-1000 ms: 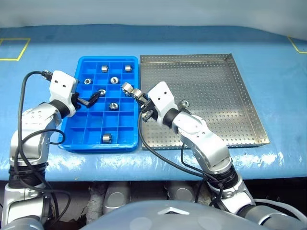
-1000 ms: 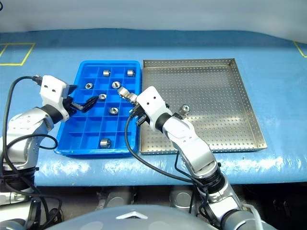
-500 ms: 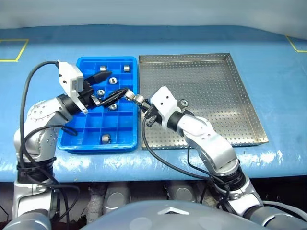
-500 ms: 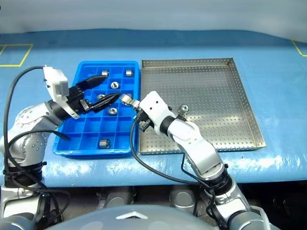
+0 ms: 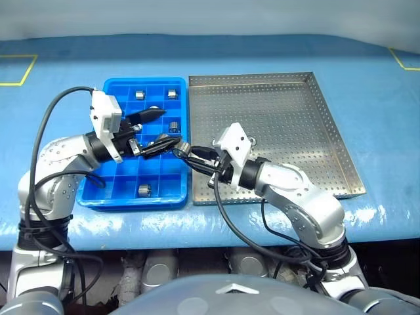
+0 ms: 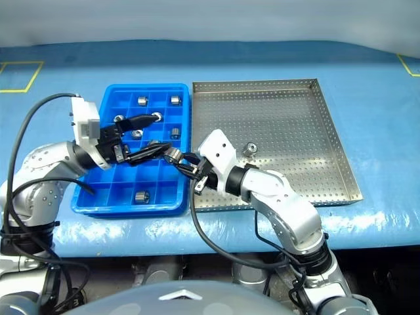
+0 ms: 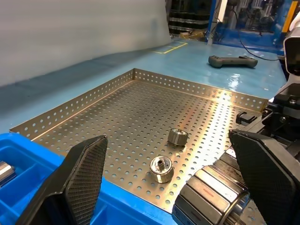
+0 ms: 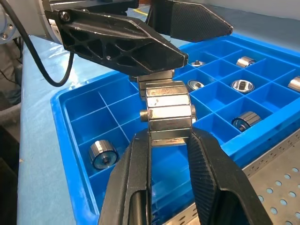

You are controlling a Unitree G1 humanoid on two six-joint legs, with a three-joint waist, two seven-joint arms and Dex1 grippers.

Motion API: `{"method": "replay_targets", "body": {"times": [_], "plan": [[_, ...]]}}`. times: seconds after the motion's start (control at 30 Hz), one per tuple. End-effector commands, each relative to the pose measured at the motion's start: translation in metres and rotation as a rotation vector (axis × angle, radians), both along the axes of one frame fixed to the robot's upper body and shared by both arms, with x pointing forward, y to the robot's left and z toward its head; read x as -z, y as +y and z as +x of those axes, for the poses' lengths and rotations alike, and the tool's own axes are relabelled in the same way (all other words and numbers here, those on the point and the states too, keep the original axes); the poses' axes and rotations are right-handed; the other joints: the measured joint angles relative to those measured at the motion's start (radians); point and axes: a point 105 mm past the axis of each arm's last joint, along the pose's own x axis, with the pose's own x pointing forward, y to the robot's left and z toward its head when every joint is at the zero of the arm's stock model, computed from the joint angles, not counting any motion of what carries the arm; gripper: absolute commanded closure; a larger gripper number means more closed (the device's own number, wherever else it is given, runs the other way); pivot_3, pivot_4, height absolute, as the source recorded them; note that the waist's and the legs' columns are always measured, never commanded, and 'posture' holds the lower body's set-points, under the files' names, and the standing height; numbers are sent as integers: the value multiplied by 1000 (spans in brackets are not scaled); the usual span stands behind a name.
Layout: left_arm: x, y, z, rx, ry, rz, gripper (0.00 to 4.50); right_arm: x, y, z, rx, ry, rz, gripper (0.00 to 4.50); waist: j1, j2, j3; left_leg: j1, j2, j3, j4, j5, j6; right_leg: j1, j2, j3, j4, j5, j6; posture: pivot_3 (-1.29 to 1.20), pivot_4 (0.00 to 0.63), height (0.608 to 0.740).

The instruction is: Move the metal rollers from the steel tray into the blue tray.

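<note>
Right wrist view, right gripper (image 8: 168, 140) clamping roller (image 8: 168, 110), between spread left gripper (image 5: 152, 130) fingers

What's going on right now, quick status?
Right gripper shut on a metal roller, held over the blue tray. Left gripper open around it. Two rollers left in the steel tray. Nothing in the way.

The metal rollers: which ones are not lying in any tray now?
The roller clamped in the right gripper and a second one stuck to it, above the blue tray; the others lie in compartments or on the steel tray.
</note>
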Motion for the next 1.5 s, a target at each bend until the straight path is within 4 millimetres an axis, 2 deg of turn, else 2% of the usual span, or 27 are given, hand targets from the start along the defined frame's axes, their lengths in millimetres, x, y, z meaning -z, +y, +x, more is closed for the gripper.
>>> {"method": "replay_targets", "body": {"times": [0.03, 0.27, 0.43, 0.6, 0.87, 1.3, 1.4, 1.5], "plan": [[-3, 0, -8, 24, 4, 14, 0, -21, -2, -3, -22, -92, 45, 3766, -2, 0, 0, 0, 0, 0, 0, 0, 0, 0, 0, 0, 0, 0, 0, -61, 150, 740], [1, -3, -18, 54, 28, 30, 0, -13, -19, 24, 108, -58, 28, 3766, -2, 0, 0, 0, 0, 0, 0, 0, 0, 0, 0, 0, 0, 0, 0, -58, 150, 740], [-4, -1, -15, 33, 15, 4, 0, -15, -22, 27, 126, -54, 44, 3766, 1, 0, 0, 0, 0, 0, 0, 0, 0, 0, 0, 0, 0, 0, 0, -45, 150, 740], [1, 0, -12, 8, 25, 11, 0, -20, -16, 21, 89, -64, 57, 3766, 1, 0, 0, 0, 0, 0, -1, 0, 0, 0, 0, 0, 0, 0, 0, -40, 150, 740], [0, 1, -8, -4, 24, -3, 0, -33, -5, -4, -59, -49, 141, 3766, 1, 0, 0, 0, 0, 0, 0, 0, 0, 0, 0, 0, 0, 0, 0, -49, 150, 740], [-10, -7, -12, 49, 21, -56, 0, -21, -8, -3, -40, -6, 110, 3766, -1, 0, 0, 0, 0, 0, 0, 0, 0, 0, 0, 0, 0, 0, 0, -58, 150, 740], [-12, -9, -12, 66, 29, -85, 561, -21, -7, -2, -39, -3, 111, 3766, 0, 0, 0, 0, 0, 0, 0, 0, 0, 0, 0, 0, 0, 0, 0, -58, 150, 740], [-14, -11, -14, 77, 29, -100, 1544, -20, -7, -2, -37, 1, 109, 3766, -1, 0, 0, 0, 0, 0, 0, 0, 0, 0, 0, 0, 0, 0, 0, -58, 150, 740]]}}
